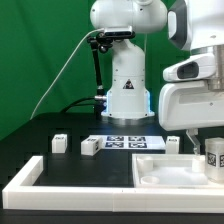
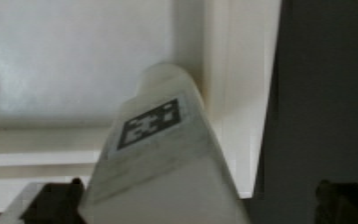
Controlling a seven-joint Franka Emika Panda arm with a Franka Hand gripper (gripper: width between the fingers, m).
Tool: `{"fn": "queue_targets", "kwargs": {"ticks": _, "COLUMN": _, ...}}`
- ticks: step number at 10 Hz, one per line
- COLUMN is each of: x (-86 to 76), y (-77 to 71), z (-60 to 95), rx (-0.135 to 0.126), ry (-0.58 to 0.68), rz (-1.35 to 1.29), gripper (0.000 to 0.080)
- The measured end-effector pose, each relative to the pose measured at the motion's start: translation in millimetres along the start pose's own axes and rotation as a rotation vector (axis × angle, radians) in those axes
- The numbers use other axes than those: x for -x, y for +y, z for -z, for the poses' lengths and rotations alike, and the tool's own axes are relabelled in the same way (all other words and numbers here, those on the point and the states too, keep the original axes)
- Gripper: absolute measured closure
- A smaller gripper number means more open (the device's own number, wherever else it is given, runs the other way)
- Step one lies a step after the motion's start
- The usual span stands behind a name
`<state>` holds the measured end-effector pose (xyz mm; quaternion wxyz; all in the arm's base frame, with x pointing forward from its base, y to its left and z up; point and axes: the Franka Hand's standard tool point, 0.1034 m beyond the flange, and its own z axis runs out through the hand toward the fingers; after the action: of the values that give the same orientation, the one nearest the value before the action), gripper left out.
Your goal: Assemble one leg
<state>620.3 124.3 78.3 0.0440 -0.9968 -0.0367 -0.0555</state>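
Note:
In the exterior view my gripper (image 1: 214, 150) is at the right, over the right end of the large white panel (image 1: 170, 170). A white leg (image 1: 213, 159) with a black-and-white tag stands between the jaws. In the wrist view this leg (image 2: 158, 150) fills the middle and looks tilted. It lies against one dark fingertip (image 2: 55, 202). The other fingertip (image 2: 346, 200) stands apart from it, with a dark gap between. The jaws are wide apart, so my gripper (image 2: 199, 205) is open around the leg.
Two more legs (image 1: 60, 143) (image 1: 88, 146) lie on the black table at the exterior view's left, and another (image 1: 172, 143) lies behind the panel. The marker board (image 1: 127, 142) lies before the robot base. The long white border frame (image 1: 40, 178) runs along the front.

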Motion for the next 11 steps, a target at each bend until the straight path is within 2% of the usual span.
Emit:
{"fn": "queue_targets", "kwargs": {"ticks": 2, "x": 1.6, "y": 4.2, "z": -2.3, "rx": 0.002, "ry": -0.011, "rz": 0.076, "gripper": 0.0151}}
{"fn": "queue_targets", "kwargs": {"ticks": 3, "x": 1.6, "y": 3.8, "z": -2.2, "rx": 0.002, "ry": -0.011, "rz": 0.077, "gripper": 0.0259}}
{"fn": "queue_targets", "kwargs": {"ticks": 4, "x": 1.6, "y": 3.8, "z": -2.2, "rx": 0.001, "ry": -0.011, "rz": 0.077, "gripper": 0.0259}}
{"fn": "queue_targets", "kwargs": {"ticks": 6, "x": 1.4, "y": 4.8, "z": -2.2, "rx": 0.002, "ry": -0.010, "rz": 0.075, "gripper": 0.0509}}
{"fn": "queue_targets", "kwargs": {"ticks": 8, "x": 1.5, "y": 5.4, "z": -2.3, "rx": 0.001, "ry": -0.011, "rz": 0.071, "gripper": 0.0509}}
{"fn": "queue_targets", "kwargs": {"ticks": 9, "x": 3.3, "y": 8.3, "z": -2.8, "rx": -0.016, "ry": -0.058, "rz": 0.005, "gripper": 0.0509}}
{"fn": "queue_targets", "kwargs": {"ticks": 11, "x": 1.6, "y": 10.0, "z": -3.3, "rx": -0.027, "ry": -0.069, "rz": -0.226, "gripper": 0.0509}}
